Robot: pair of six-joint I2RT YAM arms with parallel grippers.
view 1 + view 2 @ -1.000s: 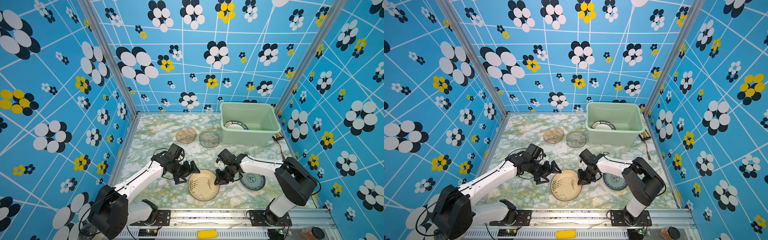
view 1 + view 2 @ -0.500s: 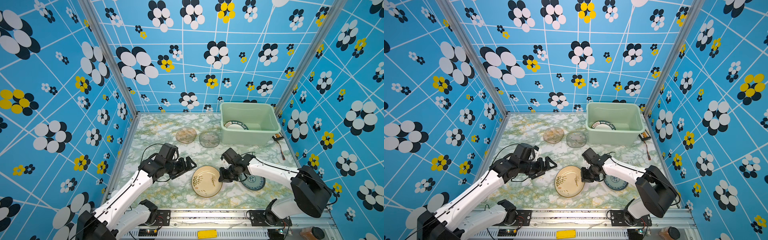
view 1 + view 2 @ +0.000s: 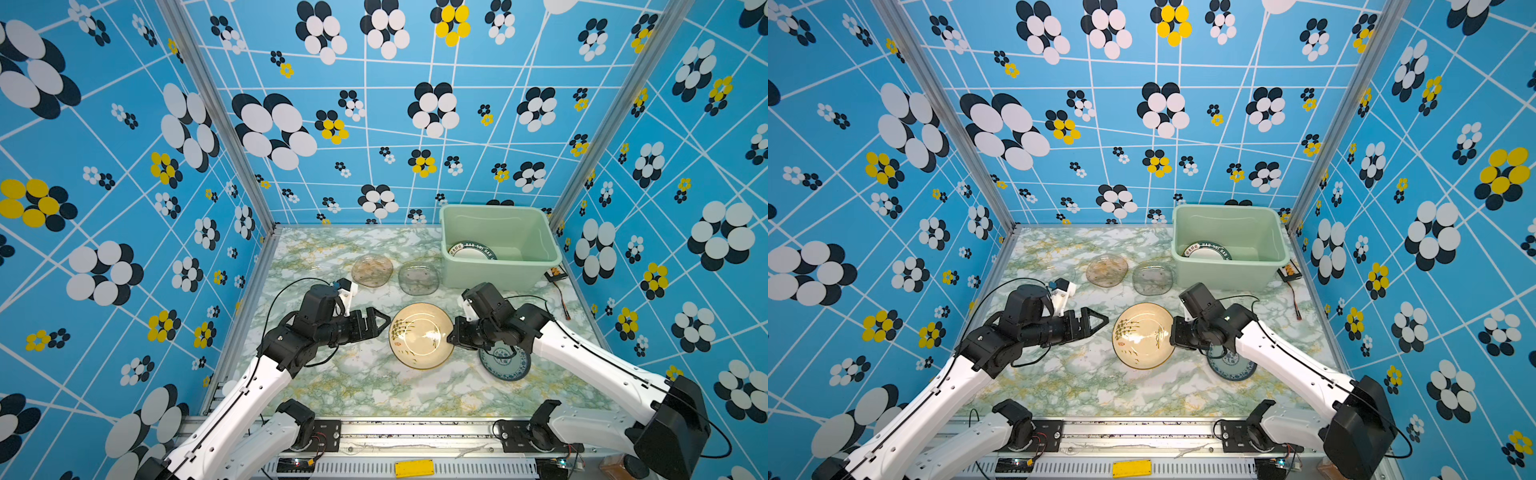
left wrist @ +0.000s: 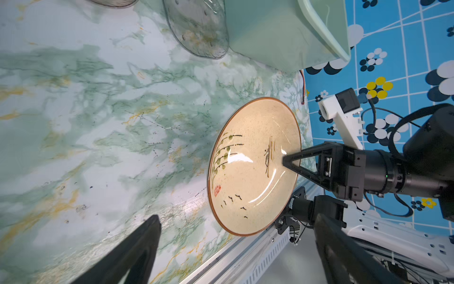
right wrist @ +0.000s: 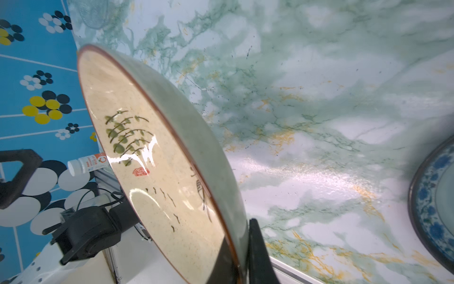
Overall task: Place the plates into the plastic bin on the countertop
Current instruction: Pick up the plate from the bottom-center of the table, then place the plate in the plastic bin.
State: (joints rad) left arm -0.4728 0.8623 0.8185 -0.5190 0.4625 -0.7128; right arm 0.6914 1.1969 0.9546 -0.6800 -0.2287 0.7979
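While the right gripper (image 3: 451,338) is pinching the rim of the cream plate (image 3: 419,336), both top views are showing that plate tilting over the countertop (image 3: 353,386), between the arms and well apart from the bin (image 3: 498,276). The left gripper (image 3: 383,322) is pointing at the opposite rim, near it but apart. A white plate (image 3: 471,251) with a dark rim is lying inside the bin. An amber plate (image 3: 372,270) and a grey plate (image 3: 418,278), both glass, are lying flat side by side to the bin's left. A blue plate (image 3: 505,365) is lying partly under the right arm.

The left wrist view is adding the finger spacing: the left fingers (image 4: 137,253) are standing spread wide, nothing between them. The right gripper (image 4: 286,161) is showing one black triangular finger pressing the plate's glossy face. The glaze is showing speckles, a brown rim line, brushed green leaves, a red seal and small black birds. The grey plate (image 4: 199,32) is appearing as wavy clear glass just beside the bin's smooth matte wall (image 4: 270,37).

The right wrist view alone is showing the cream plate's grey-green underside (image 5: 196,147), clamped at the edge. The blue plate's (image 5: 434,209) floral border is showing here too. A white bottle (image 5: 86,163) is appearing behind the cream plate.
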